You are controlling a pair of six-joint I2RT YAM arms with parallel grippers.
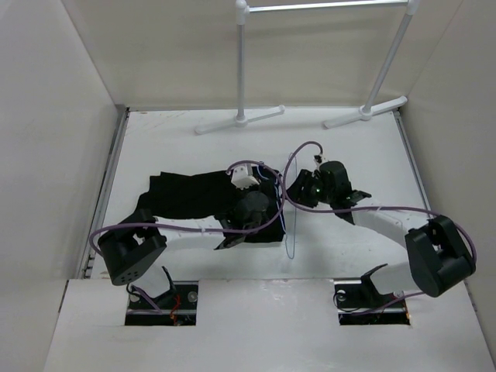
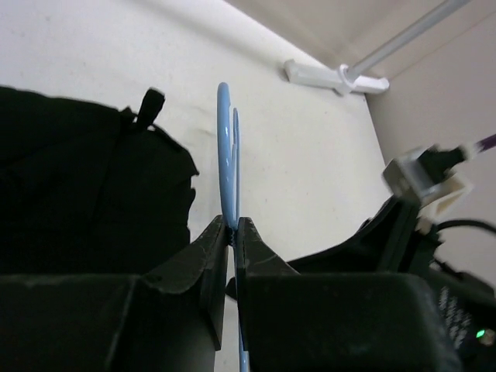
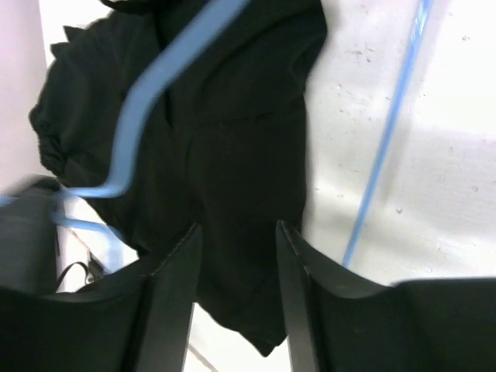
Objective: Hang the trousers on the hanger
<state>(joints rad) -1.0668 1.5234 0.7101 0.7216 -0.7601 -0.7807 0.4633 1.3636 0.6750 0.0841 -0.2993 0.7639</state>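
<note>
Found plain black soft fabric trousers (image 1: 194, 198) lying crumpled on the white bench (image 1: 356, 155), just to 9 o'clock of its centre. Saw a thin pale-blue translucent clothes hanger (image 2: 225, 147) standing on edge at the trousers' 3 o'clock border, between the two arms. Found left jaws pinched tight on that hanger's thin bar, with the blue rim rising straight out of them in the left wrist view and the dark cloth at their 9 o'clock. Found right jaws standing partly apart over the trousers' edge, with nothing seen clamped between them. Saw black cloth through the gap between the fingers (image 3: 177, 287), but could not tell whether it was touched. Noted a thick white clothes rack (image 1: 242, 77) with poles and feet at the bench's 12 o'clock edge
</note>
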